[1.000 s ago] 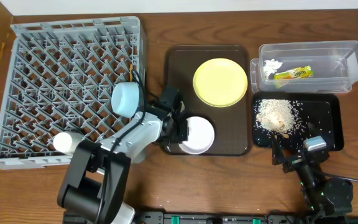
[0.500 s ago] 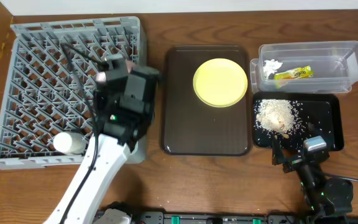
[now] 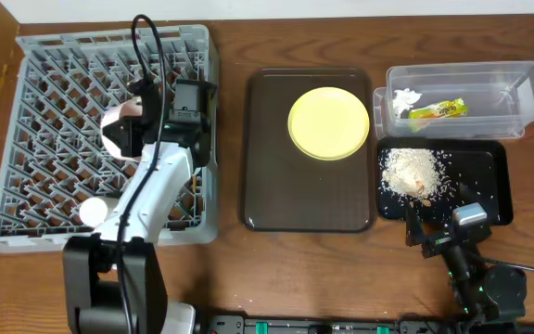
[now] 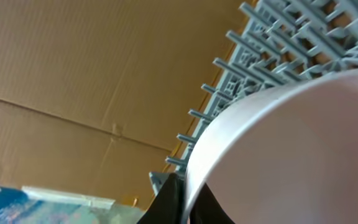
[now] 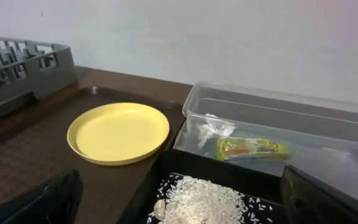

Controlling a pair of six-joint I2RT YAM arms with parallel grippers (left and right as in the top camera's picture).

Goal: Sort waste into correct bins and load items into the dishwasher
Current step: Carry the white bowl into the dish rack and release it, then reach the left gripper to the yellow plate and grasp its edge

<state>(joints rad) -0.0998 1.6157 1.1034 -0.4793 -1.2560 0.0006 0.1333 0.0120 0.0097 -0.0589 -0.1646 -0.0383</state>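
Observation:
My left gripper is shut on the rim of the white bowl and holds it tilted over the grey dish rack. In the left wrist view the bowl fills the lower right of the frame, its rim pinched between my black fingers. A small white cup lies at the middle of the rack's near edge. The yellow plate sits on the brown tray. The clear tub holds the tissue and wrapper. Rice lies in the black tray. My right gripper is open and empty. The blue bowl and chopsticks are not visible.
The right wrist view shows the plate, the tub with wrapper and tissue, rice, and my right fingers spread wide. A cardboard wall stands beyond the rack's left edge.
My left arm lifted the white bowl off the brown tray and carried it left, over the dish rack. The blue bowl seen earlier is now hidden. The right arm has not moved.

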